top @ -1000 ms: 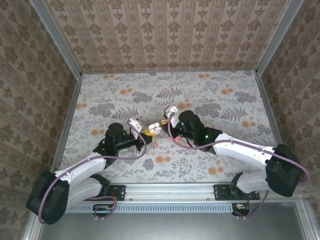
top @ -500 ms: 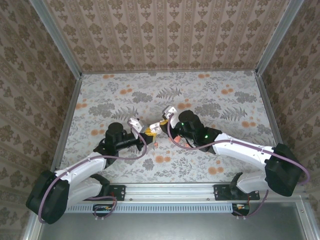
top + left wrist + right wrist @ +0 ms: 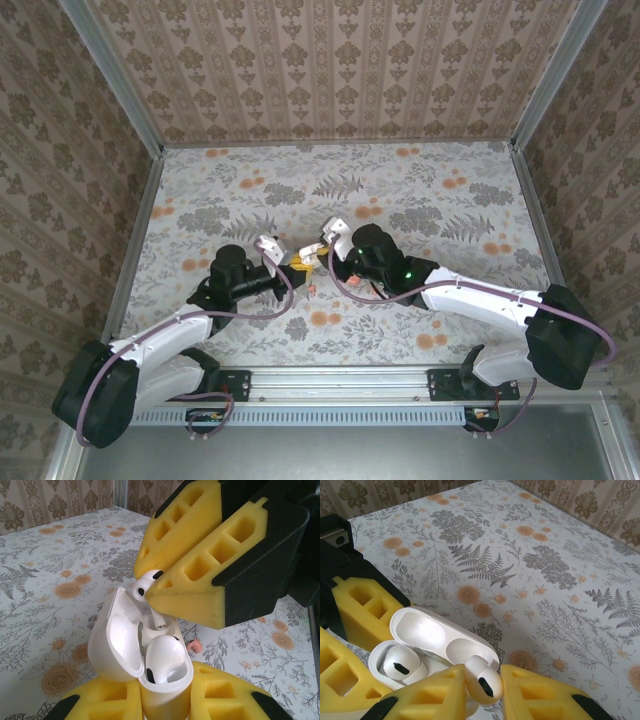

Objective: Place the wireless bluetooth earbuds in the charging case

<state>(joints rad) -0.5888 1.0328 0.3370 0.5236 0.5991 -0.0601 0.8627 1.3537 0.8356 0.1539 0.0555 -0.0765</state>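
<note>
- Top view: the left fingers (image 3: 293, 264) and the right fingers (image 3: 318, 252) meet in the middle of the tabletop (image 3: 420, 190).
- Left wrist view: the left fingers pinch the open charging case (image 3: 120, 645). The first earbud (image 3: 162, 657) sits inside.
- Right wrist view: the right fingers pinch the second earbud (image 3: 481, 680), at 5 o'clock of the case.

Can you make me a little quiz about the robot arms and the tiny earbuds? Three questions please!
1. True or false: the lid of the charging case is shut.
2. What do the right fingers pinch? A. a white earbud B. the lid of the case C. a pink piece
3. How many earbuds already sit inside the case?

Key
1. False: the lid stands open.
2. A.
3. One, the seated earbud.
</note>
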